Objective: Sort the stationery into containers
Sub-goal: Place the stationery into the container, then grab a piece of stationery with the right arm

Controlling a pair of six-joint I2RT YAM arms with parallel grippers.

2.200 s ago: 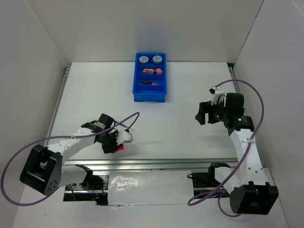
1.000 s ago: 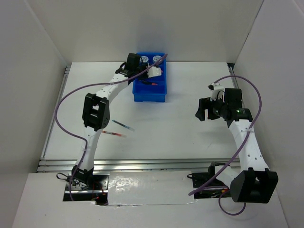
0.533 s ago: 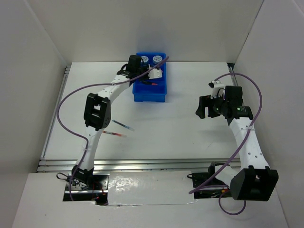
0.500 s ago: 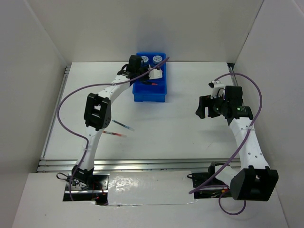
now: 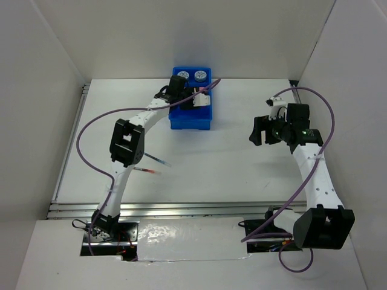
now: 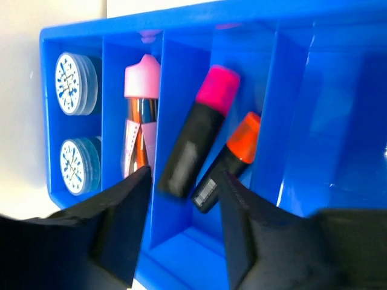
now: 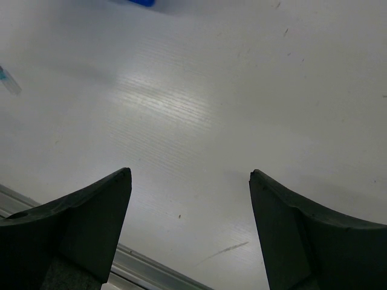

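Note:
The blue tray stands at the back middle of the table. In the left wrist view its compartments hold two patterned rolls, a pink cylinder, then a pink-black highlighter and an orange-black highlighter together. The last compartment is bare. My left gripper hovers over the tray, open and empty. A blue pen and a red pen lie on the table left of centre. My right gripper is open and empty above bare table.
White walls close in the table on the left, back and right. A metal rail runs along the near edge. The blue pen's tip shows at the left edge of the right wrist view.
My left gripper went from the near table, where it held something pink, to the tray, then shifted slightly right over it. My right gripper rose a little toward the back.

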